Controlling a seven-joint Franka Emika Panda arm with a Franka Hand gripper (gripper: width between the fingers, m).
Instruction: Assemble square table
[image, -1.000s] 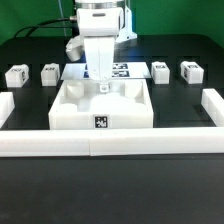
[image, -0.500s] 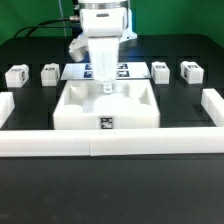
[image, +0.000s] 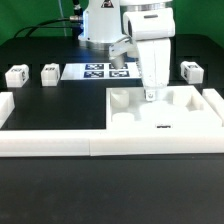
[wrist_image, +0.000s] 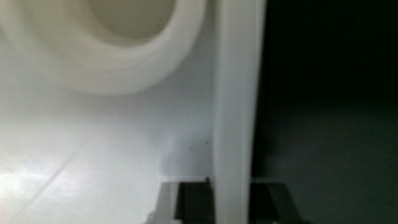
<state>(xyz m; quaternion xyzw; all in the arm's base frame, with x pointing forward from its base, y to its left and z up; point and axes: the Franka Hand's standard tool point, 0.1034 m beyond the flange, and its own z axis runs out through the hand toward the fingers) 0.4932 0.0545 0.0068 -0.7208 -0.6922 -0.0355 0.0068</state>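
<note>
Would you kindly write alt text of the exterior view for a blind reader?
The end effector is shut on the far rim of the white square tabletop, which sits at the exterior view's right by the border bars. Three legs and the marker board lie behind.

Place: a robot lab, set up as a test bench.
Machine: a white robot arm (image: 150, 40) stands over the work area.
Surface: a plain black table (image: 110, 190) with nothing homely on it.
Tags: black-and-white printed squares sit on a flat marker board (image: 98, 71), on small white blocks (image: 16, 75) and on the front of a white plastic slab (image: 185, 108).
Fence: long white bars (image: 60, 143) box in the work area.
</note>
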